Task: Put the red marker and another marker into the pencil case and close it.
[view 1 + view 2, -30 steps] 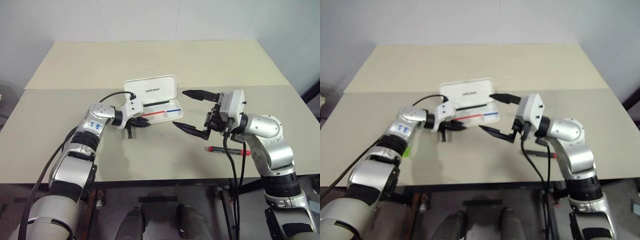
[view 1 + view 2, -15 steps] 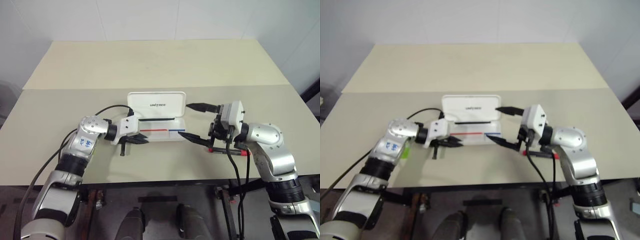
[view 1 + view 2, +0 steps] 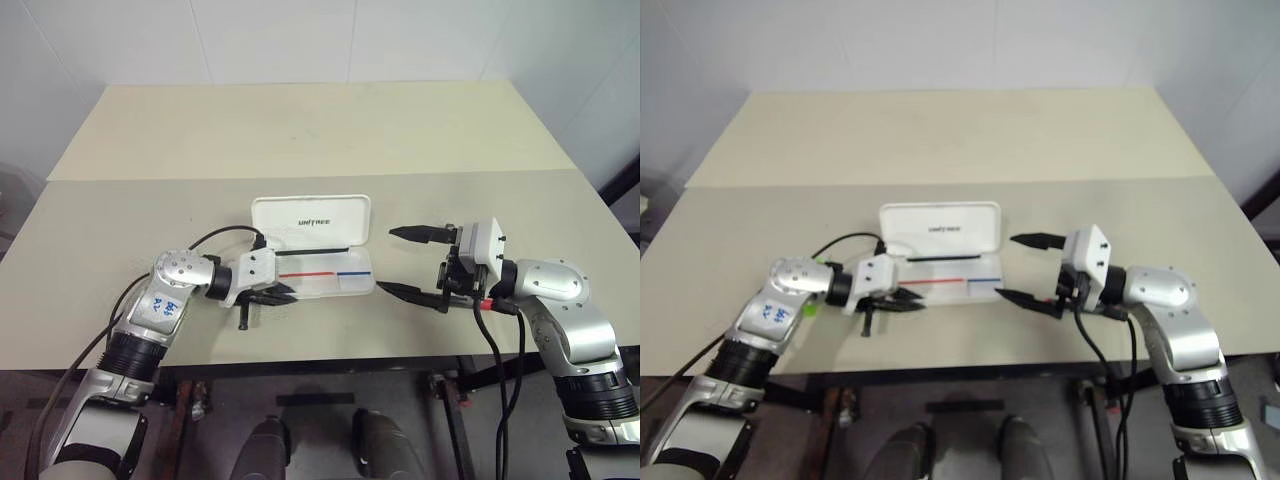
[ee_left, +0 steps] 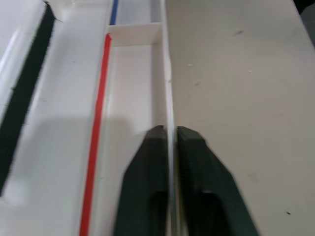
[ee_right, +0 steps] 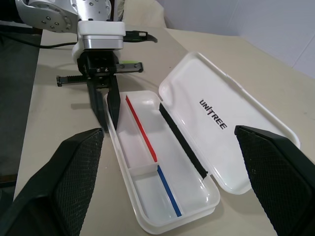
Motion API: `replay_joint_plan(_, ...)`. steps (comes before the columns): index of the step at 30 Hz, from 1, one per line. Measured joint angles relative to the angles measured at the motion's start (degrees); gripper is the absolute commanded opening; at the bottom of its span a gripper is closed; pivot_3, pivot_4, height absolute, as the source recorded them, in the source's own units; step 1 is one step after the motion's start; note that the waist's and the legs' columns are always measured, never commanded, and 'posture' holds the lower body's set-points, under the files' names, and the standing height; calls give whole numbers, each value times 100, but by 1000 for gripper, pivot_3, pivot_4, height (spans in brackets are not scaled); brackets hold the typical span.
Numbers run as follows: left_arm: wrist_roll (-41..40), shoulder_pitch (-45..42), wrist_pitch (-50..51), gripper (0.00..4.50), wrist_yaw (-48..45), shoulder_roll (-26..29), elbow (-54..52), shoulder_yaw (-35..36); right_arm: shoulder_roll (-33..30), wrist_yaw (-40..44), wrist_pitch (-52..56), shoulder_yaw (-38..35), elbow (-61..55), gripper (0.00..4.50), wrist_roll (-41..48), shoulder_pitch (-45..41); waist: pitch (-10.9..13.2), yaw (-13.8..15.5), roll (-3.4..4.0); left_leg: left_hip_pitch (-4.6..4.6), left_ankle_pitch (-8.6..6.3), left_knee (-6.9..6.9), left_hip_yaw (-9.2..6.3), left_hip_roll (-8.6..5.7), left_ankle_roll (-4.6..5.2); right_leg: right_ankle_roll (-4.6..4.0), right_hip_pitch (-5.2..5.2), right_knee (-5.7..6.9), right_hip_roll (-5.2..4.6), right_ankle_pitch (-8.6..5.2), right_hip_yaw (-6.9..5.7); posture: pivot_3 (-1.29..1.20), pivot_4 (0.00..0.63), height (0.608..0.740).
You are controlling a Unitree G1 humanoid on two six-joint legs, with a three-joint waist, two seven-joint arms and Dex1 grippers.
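The white pencil case (image 3: 340, 285) lies open on the table, its UNITREE lid (image 3: 312, 219) flat behind the tray with the red and blue stripes. My left gripper (image 3: 283, 293) is shut on the tray's near wall at its left end, one finger (image 4: 147, 162) inside and one outside. My right gripper (image 3: 386, 260) stands wide open just right of the case, holding nothing. A bit of the red marker (image 3: 488, 303) peeks out from behind my right wrist. The light-green marker (image 5: 132, 63) lies on the table beyond my left arm, mostly hidden.
The beige table (image 3: 300, 130) has a seam across its middle and open room behind the case. Its front edge (image 3: 330, 358) runs close below both grippers. A black cable (image 3: 215, 238) loops over my left wrist.
My left gripper has pulled back toward the table's front edge, dragging the case nearer and turning it square. My right gripper has sunk and shifted right, now covering most of the red marker.
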Motion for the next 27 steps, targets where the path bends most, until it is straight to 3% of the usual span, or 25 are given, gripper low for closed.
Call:
replay_joint_plan(6, -218, 119, -379, 3425, -66, -101, 155, -12, 8, 0, 1, 2, -1, 4500, 1, -7, 0, 18, 0, 0, 5, 7, -3, -2, 1, -1, 4, 1, -3, 5, 0, 0, 150, 740)
replay_joint_plan(20, -1170, 345, -1129, 3425, -56, -667, 341, 461, -28, -12, 271, -41, -11, 4500, 116, 91, 0, 10, 0, -6, 3, 0, -5, -1, 0, -1, -1, -6, -4, 5, -3, 0, 150, 740)
replay_joint_plan(24, -1730, 465, -888, 3425, -143, -635, -114, 734, -427, 211, 467, -180, 37, 4500, 170, 407, 0, 19, 0, -10, 2, -1, -5, -2, 1, -1, -1, -12, -6, 5, -3, 0, 150, 740)
replay_joint_plan(27, -2087, 566, -587, 3425, -180, -318, -612, 1013, -813, 539, 449, -310, 501, 4500, 133, 642, 0, 10, 0, -9, 1, -2, -3, -1, 2, 0, 1, -15, -5, 5, -3, 0, 150, 740)
